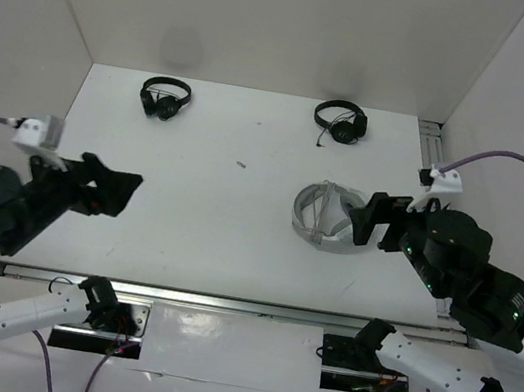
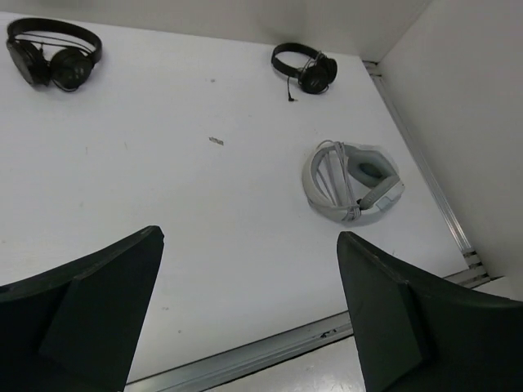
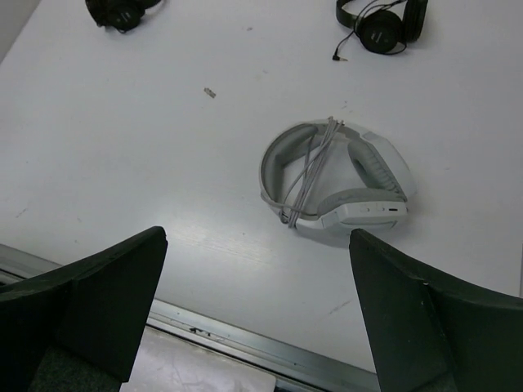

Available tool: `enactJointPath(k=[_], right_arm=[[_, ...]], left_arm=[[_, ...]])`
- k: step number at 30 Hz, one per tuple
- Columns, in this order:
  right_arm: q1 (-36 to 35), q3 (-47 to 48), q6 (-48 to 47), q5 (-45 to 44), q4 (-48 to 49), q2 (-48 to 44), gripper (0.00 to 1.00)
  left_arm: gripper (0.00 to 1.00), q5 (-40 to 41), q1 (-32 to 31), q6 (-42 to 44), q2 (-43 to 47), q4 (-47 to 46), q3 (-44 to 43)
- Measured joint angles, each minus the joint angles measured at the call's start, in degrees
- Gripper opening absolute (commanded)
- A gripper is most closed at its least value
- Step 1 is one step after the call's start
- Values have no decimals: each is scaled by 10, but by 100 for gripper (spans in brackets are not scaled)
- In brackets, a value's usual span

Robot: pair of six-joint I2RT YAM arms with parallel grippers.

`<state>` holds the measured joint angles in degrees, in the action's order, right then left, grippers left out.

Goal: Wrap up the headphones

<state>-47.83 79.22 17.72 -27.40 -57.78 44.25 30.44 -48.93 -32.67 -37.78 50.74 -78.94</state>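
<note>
Your padded white headphones point(image 3: 364, 210) lie right of centre, with the thin grey cable wound across the band. One black pair point(image 1: 165, 97) sits far left and another black pair point(image 1: 341, 121) far right. The left gripper point(image 2: 249, 310) and right gripper point(image 3: 257, 310) gape wide, holding nothing.

White table point(image 1: 221, 199) — headphones point(image 3: 359, 211), two black pairs point(image 1: 165, 98)

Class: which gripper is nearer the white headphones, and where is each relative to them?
Right. The right gripper is beside the white headphones, on their right; the left gripper is far to their left.
</note>
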Motion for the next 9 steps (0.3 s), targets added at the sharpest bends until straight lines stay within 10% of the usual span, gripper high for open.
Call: enactJointPath(k=[9], right_arm=[[0,45,22,-9,-51,-76,100]], left_arm=[[100,4,0,-25,96,180,-49]])
